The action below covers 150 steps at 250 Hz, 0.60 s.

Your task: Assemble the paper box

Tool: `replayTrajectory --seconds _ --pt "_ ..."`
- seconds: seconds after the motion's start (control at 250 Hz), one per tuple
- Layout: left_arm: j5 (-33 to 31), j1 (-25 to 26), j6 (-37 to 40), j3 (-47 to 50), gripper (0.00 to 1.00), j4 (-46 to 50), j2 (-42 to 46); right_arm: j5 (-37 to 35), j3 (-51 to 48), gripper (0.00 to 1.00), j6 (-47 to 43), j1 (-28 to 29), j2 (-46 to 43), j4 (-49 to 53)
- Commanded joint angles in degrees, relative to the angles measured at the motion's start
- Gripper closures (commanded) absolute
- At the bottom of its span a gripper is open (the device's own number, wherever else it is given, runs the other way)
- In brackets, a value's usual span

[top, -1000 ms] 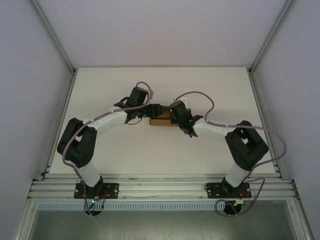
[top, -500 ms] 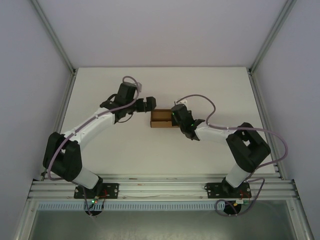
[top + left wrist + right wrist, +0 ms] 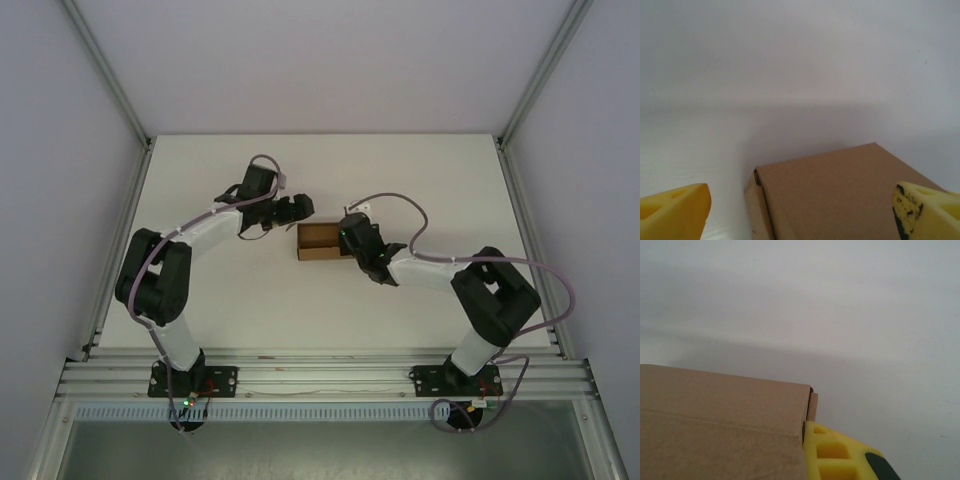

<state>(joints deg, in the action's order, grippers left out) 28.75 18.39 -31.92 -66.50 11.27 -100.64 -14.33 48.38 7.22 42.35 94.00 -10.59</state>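
The paper box (image 3: 318,241) is a small brown cardboard box lying mid-table, its open top up. My right gripper (image 3: 349,236) sits at its right end, shut on the end wall. In the right wrist view one yellow finger (image 3: 840,455) presses against that wall of the box (image 3: 720,425), and the cardboard hides the other finger. My left gripper (image 3: 299,208) hovers just beyond the box's far-left corner, open. In the left wrist view its yellow fingers (image 3: 672,212) stand wide apart, with the box (image 3: 830,195) low between them and untouched by the left one.
The white tabletop (image 3: 320,300) is bounded by aluminium frame rails (image 3: 125,225) along both sides and the near edge. Both arm bases (image 3: 190,380) are bolted at the near rail. Purple cables loop above each wrist.
My left gripper has let go of the box's left end, opened and drawn back to the left. The right gripper stays on the box, which has shifted slightly left.
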Motion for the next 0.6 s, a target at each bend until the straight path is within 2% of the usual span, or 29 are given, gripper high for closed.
replayTrajectory --seconds 0.0,0.172,0.296,0.596 --pt "3.4 1.1 -2.8 3.1 0.14 -3.3 0.2 -4.0 -1.0 0.94 -0.5 1.0 -1.5 -0.9" --pt "4.1 2.9 -6.5 8.1 0.27 -8.6 0.4 -7.3 -1.2 0.93 -0.4 3.5 -1.8 -0.1" --pt "4.3 3.8 -7.9 10.0 0.33 -11.6 -0.2 -8.3 -1.0 0.89 0.6 5.2 -2.5 1.8" --pt "5.2 3.9 -8.8 10.6 0.44 -13.5 -3.0 -4.0 -7.3 0.58 5.6 5.5 -10.4 4.4"
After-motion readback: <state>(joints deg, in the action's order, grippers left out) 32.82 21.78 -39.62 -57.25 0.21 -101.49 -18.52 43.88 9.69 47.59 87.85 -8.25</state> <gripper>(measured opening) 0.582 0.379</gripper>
